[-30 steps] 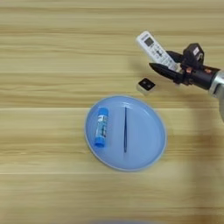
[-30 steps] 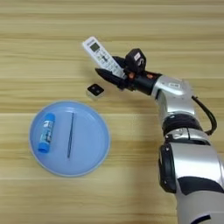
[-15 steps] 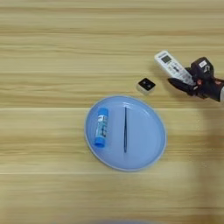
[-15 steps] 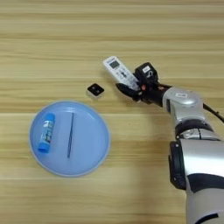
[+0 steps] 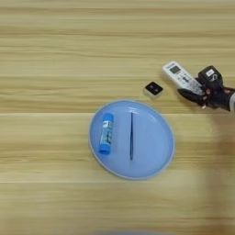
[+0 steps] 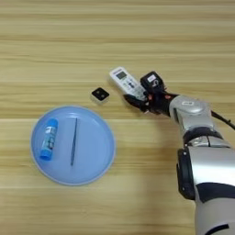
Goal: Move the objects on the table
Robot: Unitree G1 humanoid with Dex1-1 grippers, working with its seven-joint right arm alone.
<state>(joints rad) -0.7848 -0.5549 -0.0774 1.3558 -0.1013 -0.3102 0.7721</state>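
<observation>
**Tool on remote's lower-right end, mid-right of frame**

Left eye view: remote control [image 5: 181, 76] lies white and slim, right of centre, just above mid-height. Long axis runs diagonal, display end upper-left, button end lower-right. Right tool [image 5: 198, 91] enters from the right edge; one black finger sits below the remote's lower-right end, the other block above it. Reads as the fingers pinching that end. Whether the remote is resting on the bench [image 5: 55, 55] or slightly lifted, can't tell. Small black square piece [image 5: 153, 89] sits just left of the remote, apart from it, just above the plate rim. Blue plate [image 5: 160, 156] at centre, holding a blue tube [image 5: 106, 133] on its left side and a thin dark stick [image 5: 131, 136] down the middle, both roughly vertical in frame.

Right eye view: same layout shifted left. Silver forearm [image 6: 190, 108] comes in from lower right and bends up-left to the tool. Remote extends up-left from the fingers, so the free length points away from the arm. Black square is left of the tool, with the remote's lower end between them. Plate in the lower left, well apart from the tool.

Key relation: tool holds the remote by the near end, along its long axis. My read: any move swings the far display end widest, and the black square is the nearest thing to clip.
</observation>
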